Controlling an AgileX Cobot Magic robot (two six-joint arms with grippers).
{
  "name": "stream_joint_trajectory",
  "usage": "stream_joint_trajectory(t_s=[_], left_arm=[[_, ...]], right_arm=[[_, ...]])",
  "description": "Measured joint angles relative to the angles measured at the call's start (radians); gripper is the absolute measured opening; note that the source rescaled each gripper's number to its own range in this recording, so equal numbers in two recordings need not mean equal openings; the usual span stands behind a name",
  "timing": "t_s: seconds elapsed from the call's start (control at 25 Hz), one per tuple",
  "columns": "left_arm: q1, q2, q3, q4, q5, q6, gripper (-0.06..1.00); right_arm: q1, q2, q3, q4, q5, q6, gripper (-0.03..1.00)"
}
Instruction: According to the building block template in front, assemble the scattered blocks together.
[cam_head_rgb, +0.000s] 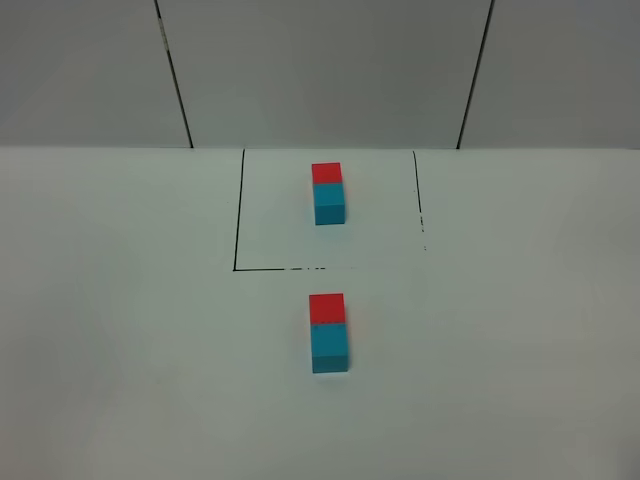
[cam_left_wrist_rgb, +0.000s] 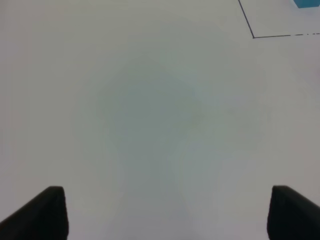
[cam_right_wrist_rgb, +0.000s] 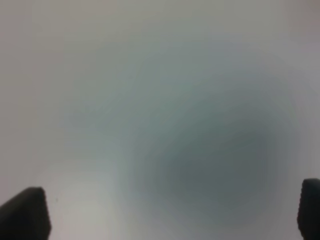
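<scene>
The scattered blocks (cam_head_rgb: 330, 333) are sitting joined (matching the building block template (cam_head_rgb: 328, 193)); both hands are held open, so nothing is being gripped and no further move seems needed.

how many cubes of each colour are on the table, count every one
red cubes: 2, one in the building block template inside the marked outline, one in the scattered blocks nearer the camera
teal-blue cubes: 2, one in each of those same pairs, touching its red cube
total: 4 cubes

No text, label, brand, number or sign can be read anywhere.
</scene>
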Motion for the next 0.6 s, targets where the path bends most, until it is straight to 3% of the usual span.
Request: stream_joint_trajectory(t_s=[0.6], left_arm=[[0.000,0.000,0.000,0.000,0.000,0.000,0.88]], right_arm=[[0.025,-0.535,0.260,0.088,-0.081,-0.075,1.00]])
